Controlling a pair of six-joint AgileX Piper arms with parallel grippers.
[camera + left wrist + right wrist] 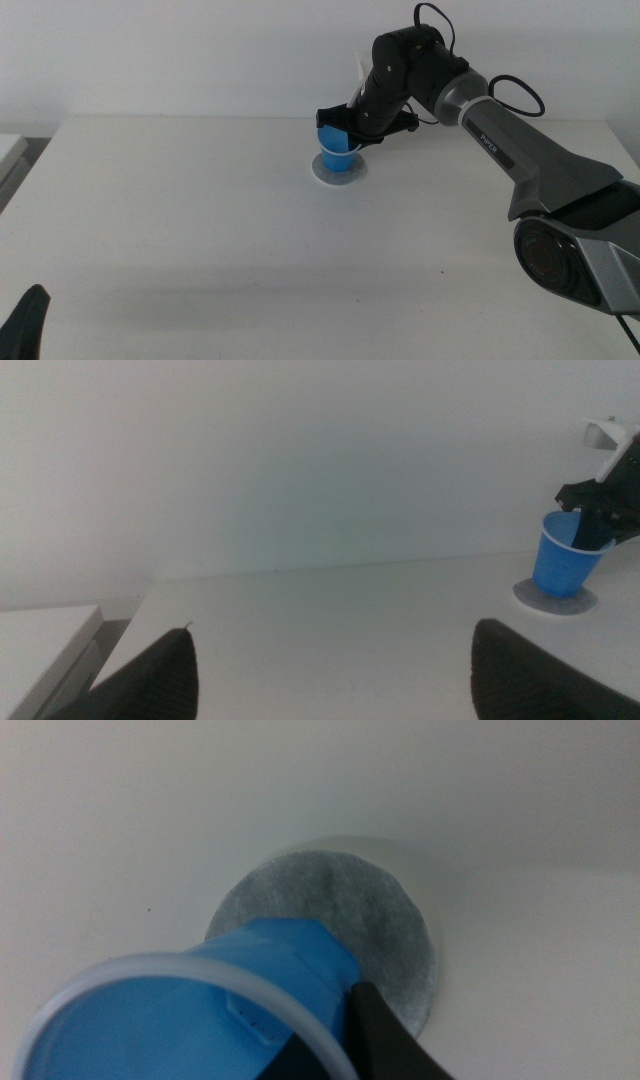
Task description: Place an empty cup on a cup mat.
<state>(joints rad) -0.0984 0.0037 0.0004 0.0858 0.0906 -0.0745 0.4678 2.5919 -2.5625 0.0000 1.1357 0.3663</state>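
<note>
Table (180, 200), right claw (345, 128) gripping cup (338, 152) by the rim, over cup mat (338, 172), upper centre of frame.
Cup looks tilted; releasing now could tip it off-centre. Left claw (330, 670) wide open, idle, bottom left.
</note>
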